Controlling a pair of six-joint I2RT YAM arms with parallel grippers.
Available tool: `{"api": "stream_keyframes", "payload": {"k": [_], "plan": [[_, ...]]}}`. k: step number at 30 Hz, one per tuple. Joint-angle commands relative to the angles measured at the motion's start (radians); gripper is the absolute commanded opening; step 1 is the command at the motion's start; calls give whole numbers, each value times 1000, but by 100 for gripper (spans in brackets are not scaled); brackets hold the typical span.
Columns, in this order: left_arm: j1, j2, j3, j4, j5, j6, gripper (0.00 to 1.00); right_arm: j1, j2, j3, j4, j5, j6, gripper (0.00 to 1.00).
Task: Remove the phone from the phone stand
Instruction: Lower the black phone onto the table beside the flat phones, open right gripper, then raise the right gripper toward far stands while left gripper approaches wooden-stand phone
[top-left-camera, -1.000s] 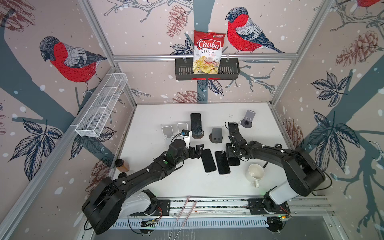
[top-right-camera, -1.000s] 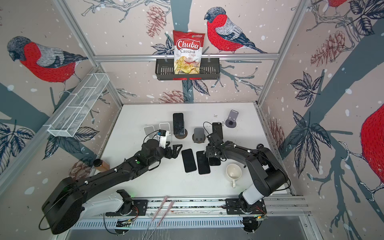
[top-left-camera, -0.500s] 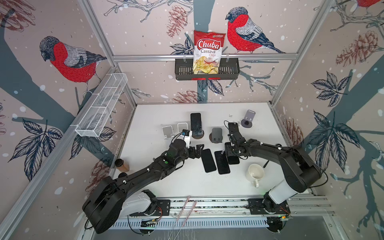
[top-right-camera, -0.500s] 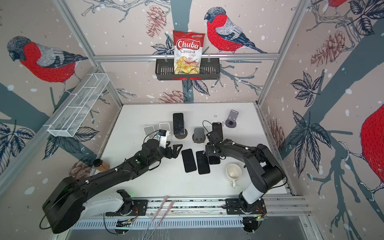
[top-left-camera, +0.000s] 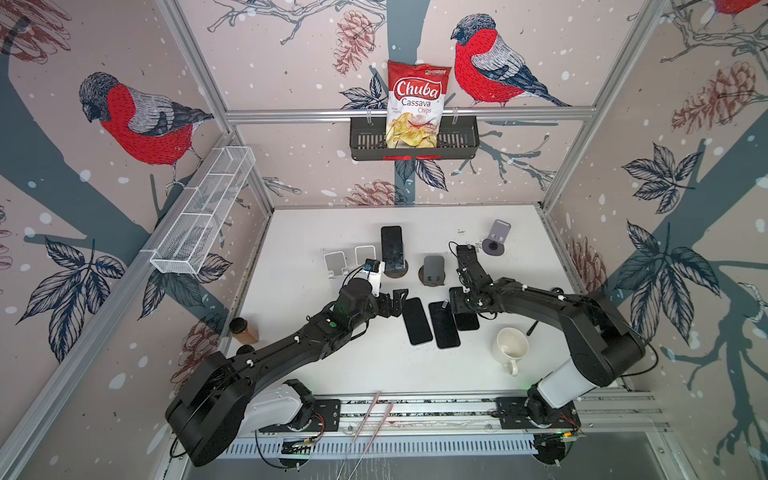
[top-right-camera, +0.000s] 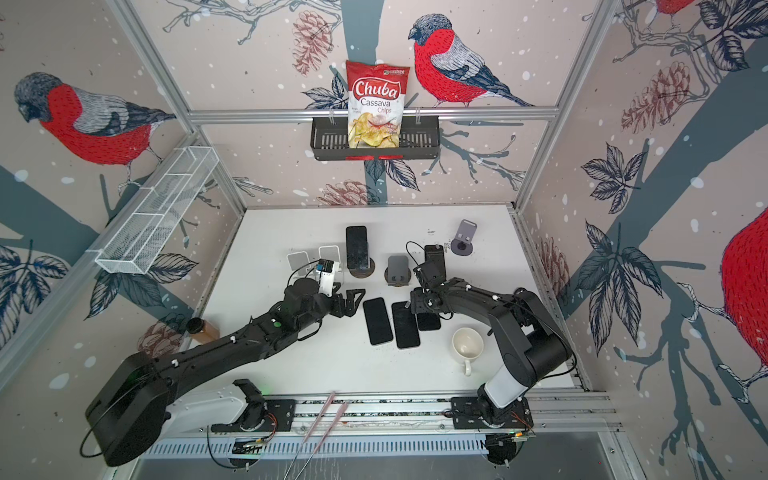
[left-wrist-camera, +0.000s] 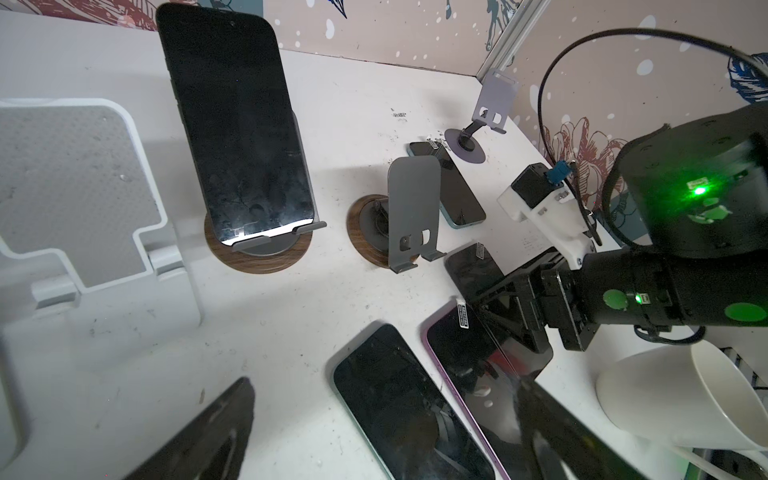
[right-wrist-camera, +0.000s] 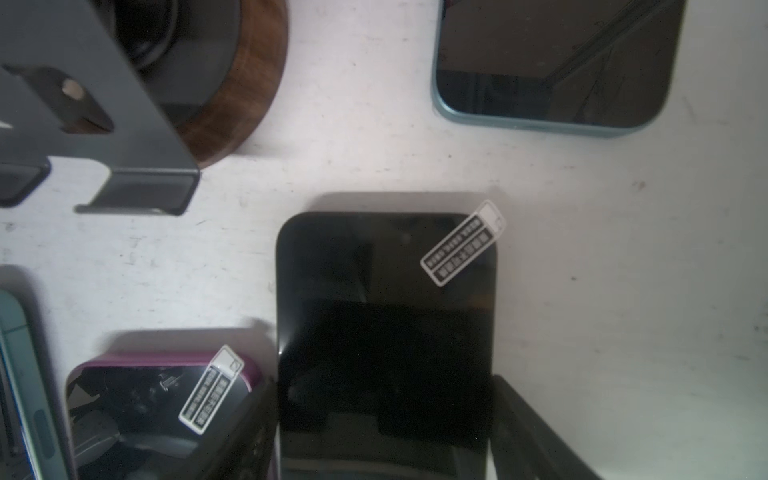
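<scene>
the right tool (right-wrist-camera: 384, 424) is straddling a black phone (right-wrist-camera: 386, 332) lying flat on the desk (top-left-camera: 332, 365), jaws apparently just clear of its edges, seemingly setting it down, while the left tool (top-left-camera: 395, 300), wide open and empty, is facing the phone (top-left-camera: 392, 248) on its wooden-based stand (top-left-camera: 395, 270), probably the next one to lift.

Black arms (top-left-camera: 291, 349), white bases; green lights

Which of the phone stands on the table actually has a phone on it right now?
The wood-based stand next to the two white stands. It alone carries an upright black phone; its wood-based twin, the white pair and the grey stand are bare.
</scene>
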Motion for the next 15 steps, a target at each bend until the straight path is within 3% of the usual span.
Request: {"api": "stream_keyframes", "payload": {"k": [1,15], "plan": [[0,-6,-4,40,-5,8,96,1,7,-5,-64,-37,10,79],[-1,-21,-18,38,-14,7,96,1,12,2,-64,3,22,84]]}}
